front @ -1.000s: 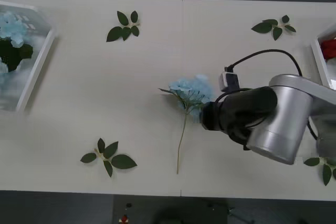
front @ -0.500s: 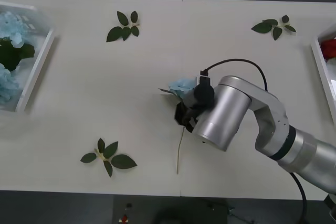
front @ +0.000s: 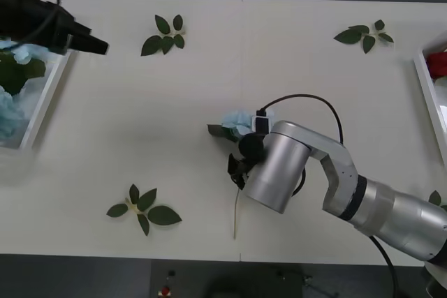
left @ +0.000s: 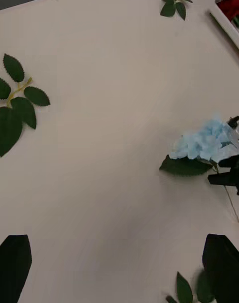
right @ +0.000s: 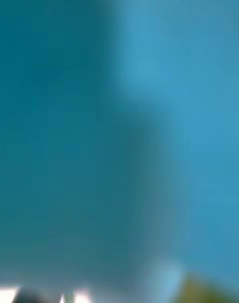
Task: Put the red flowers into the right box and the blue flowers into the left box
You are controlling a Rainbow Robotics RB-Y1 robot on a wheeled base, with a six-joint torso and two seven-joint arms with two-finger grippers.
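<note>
One blue flower [front: 234, 122] lies at mid-table, its thin stem [front: 237, 218] running toward the front edge. My right gripper [front: 237, 165] is down on it just below the bloom, and the right wrist view is a close blur of pale blue. The left wrist view takes in the same blue flower [left: 201, 141] from afar. More blue flowers [front: 8, 113] lie in the left box [front: 47, 95]. My left gripper [front: 98, 47] hovers beside that box, open and holding nothing [left: 119, 263]. Red flowers [front: 438, 63] sit in the right box [front: 424, 85].
Loose green leaf sprigs lie at the back left [front: 165, 35], back right [front: 363, 35], front left [front: 144, 209] and front right edge [front: 436, 198]. My right arm's silver forearm [front: 349, 193] stretches across the front right of the table.
My right gripper has swung left and lowered onto the blue flower, covering much of the bloom. My left arm has come into the front view above the left box.
</note>
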